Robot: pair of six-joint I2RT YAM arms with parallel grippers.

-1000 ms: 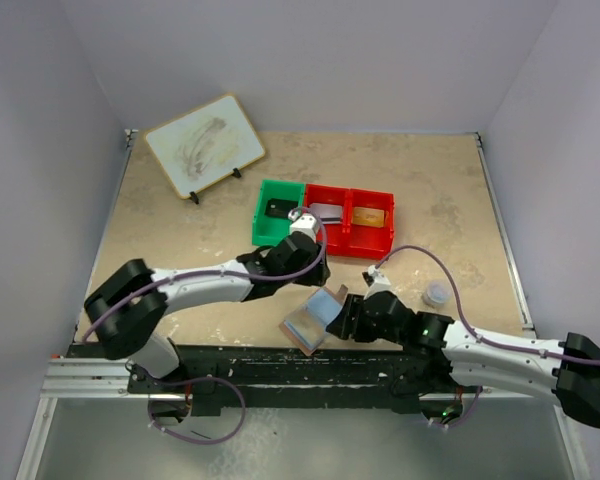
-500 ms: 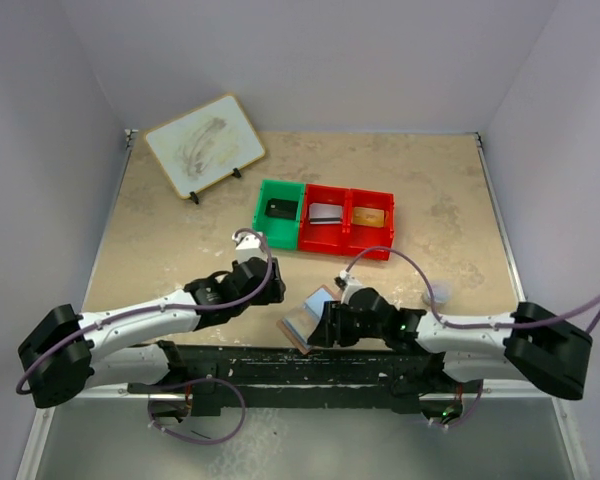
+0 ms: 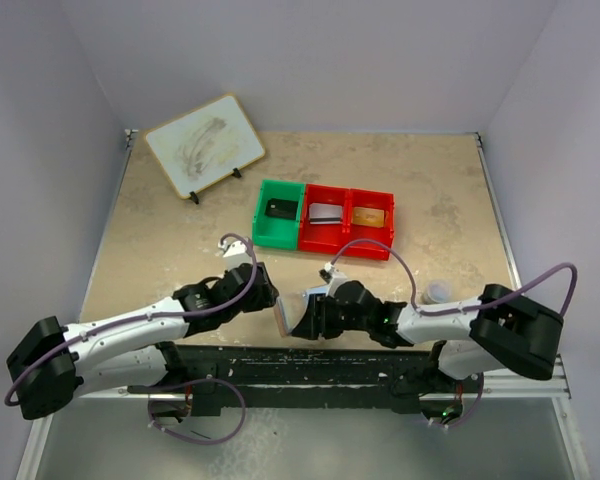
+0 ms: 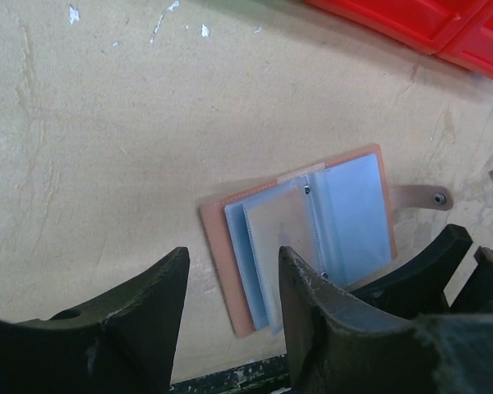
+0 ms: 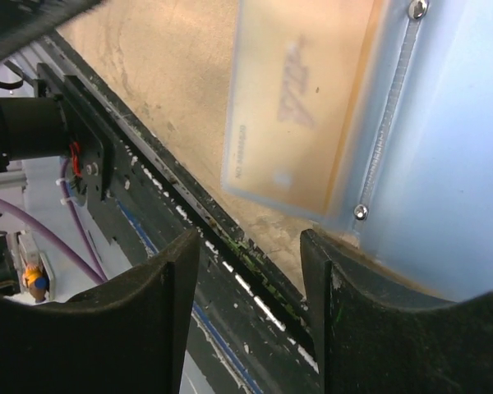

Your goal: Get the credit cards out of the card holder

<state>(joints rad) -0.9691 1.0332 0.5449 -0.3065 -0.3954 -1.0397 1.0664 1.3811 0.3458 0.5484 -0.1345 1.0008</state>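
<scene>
While the card holder (image 4: 312, 234) lies open and flat on the bench (image 4: 107, 148) near the front edge, clear sleeves (image 4: 349, 209) up, left end effector (image 4: 232, 279) hangs above it, fingers spread, gripping nothing; right end effector (image 5: 251, 246) also spread, at the holder's right edge, contact unclear. One card (image 5: 283, 107) visible in a sleeve.

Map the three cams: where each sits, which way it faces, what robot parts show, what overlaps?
Top external: above and behind the bases, looking down over the table; both arms show, with the left pincer and right pincer at the card holder.
Left wrist: on the left arm, looking down at the open card holder; its own fingers fill the foreground.
Right wrist: on the right arm, close on the holder's clear sleeve and the black front rail; its own fingers sit low.
Shared: all three see the card holder; top and left wrist both see the red bins.
</scene>
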